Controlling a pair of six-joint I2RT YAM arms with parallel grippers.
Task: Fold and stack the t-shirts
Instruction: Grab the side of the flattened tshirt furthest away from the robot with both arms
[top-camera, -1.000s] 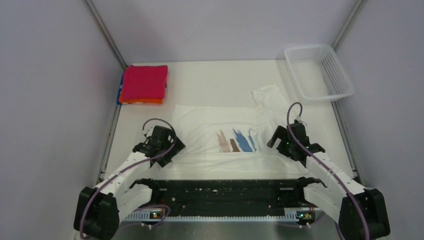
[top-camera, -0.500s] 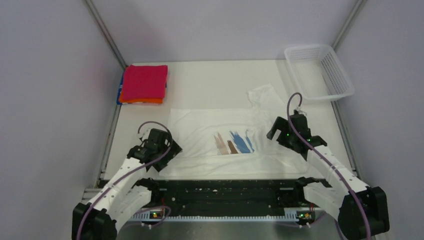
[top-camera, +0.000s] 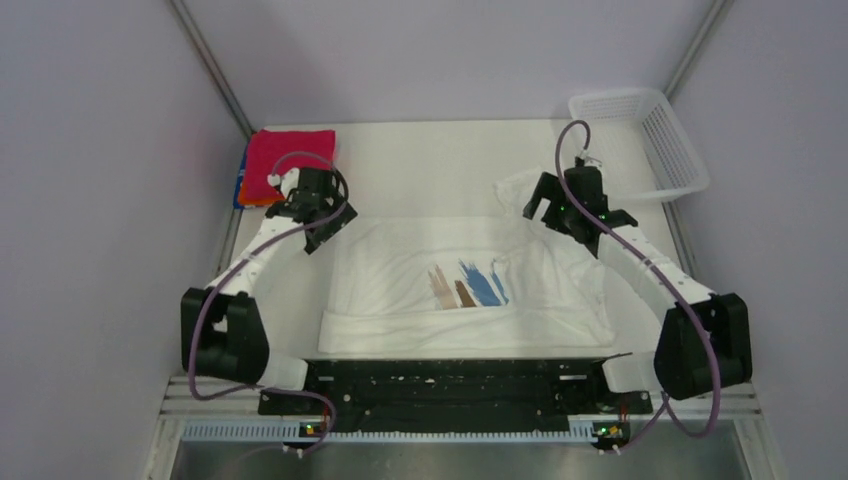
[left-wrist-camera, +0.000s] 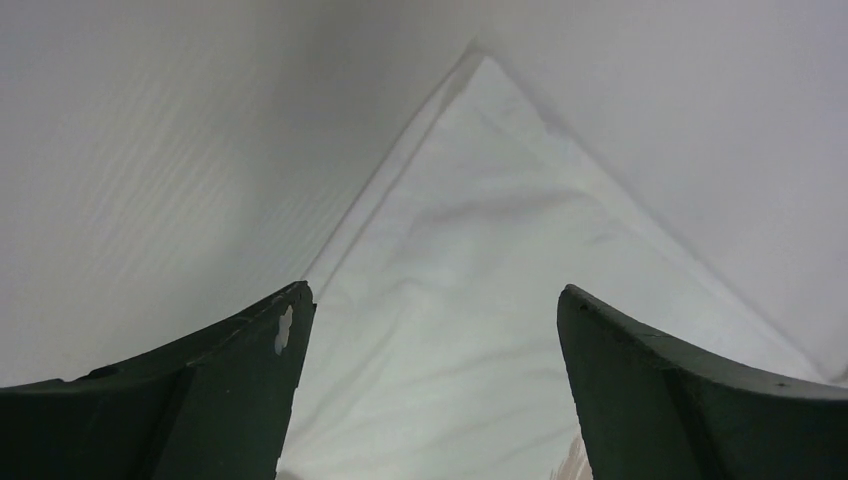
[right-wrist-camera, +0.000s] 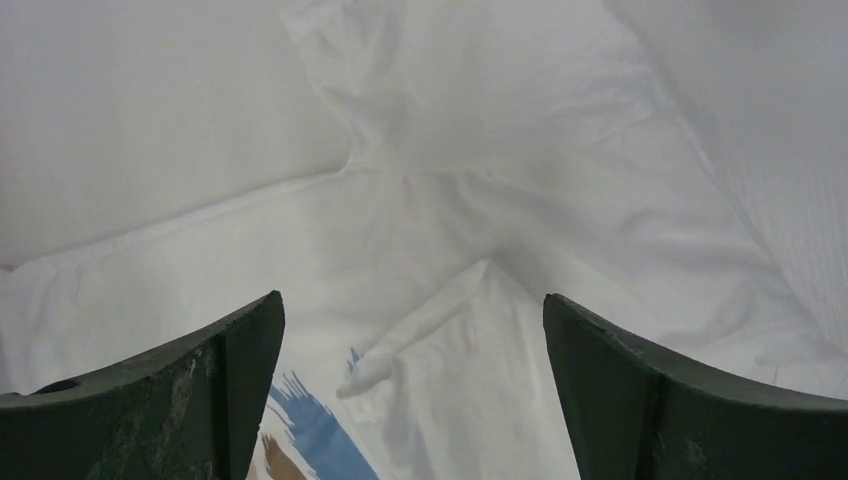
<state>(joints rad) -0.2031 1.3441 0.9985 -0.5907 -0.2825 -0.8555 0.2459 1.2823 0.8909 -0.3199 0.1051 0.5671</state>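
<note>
Finds left gripper (left-wrist-camera: 432, 292) fingers spread wide, gripping nothing, over far-left corner of white shirt (top-camera: 460, 285); finds right gripper (right-wrist-camera: 410, 300) likewise wide and empty, by its right sleeve; notes shirt spread at centre of table (top-camera: 420, 160), print up; logs crimson shirt (top-camera: 285, 160) topping folded stack, far left.

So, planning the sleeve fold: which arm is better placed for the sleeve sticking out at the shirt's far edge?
Right. The right arm hangs jaws open beside that sleeve; the left arm is at the white t-shirt's opposite corner.
</note>
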